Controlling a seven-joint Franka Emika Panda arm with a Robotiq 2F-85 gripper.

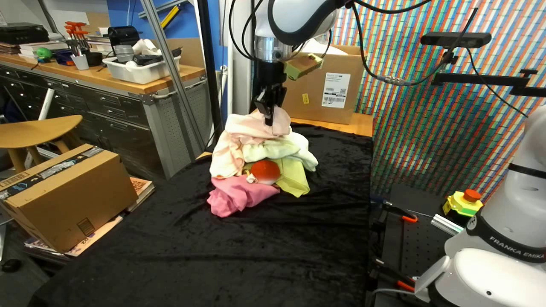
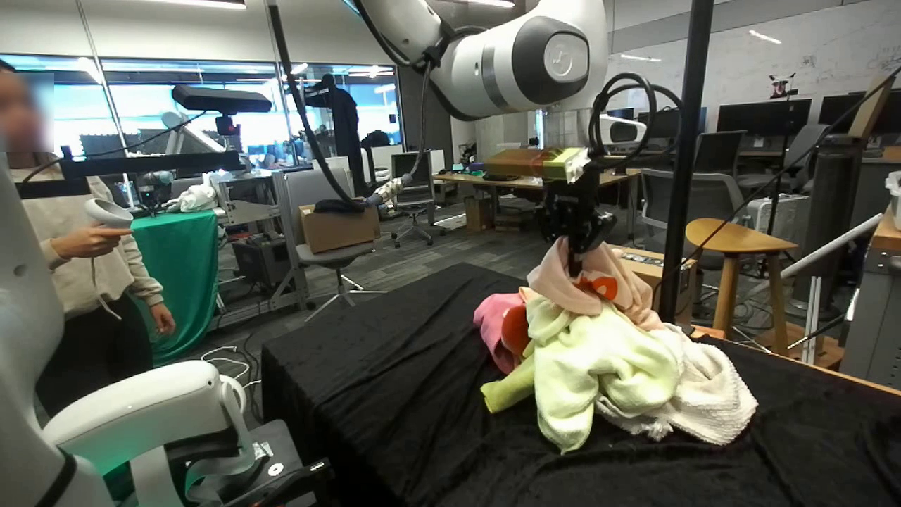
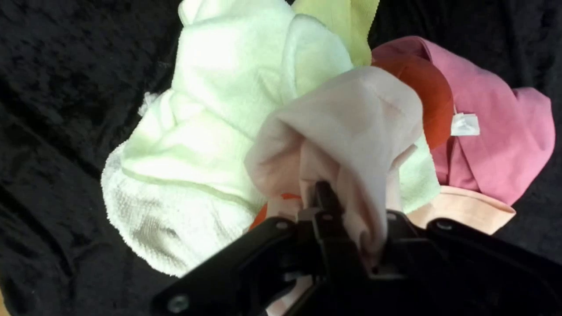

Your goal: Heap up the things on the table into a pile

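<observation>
On the black-draped table, cloths are bunched into 1 pile, toward the far end in an exterior view. Gripper is at the top of it, pointing down, clenched on the pale pink cloth; wrist view has the fabric bunched up between its fingers. Rest of that cloth drapes over the heap. Pale green cloth sits beneath it, with a white textured cloth poking out from under. Magenta pink cloth and yellow cloth stick out low on the pile, red-orange ball between them. Small white piece right next to the ball. Peach edge by the magenta; can't tell if it's a separate cloth. Cardboard box stands behind the pile; person with a white controller stands at the edge of an exterior view.
</observation>
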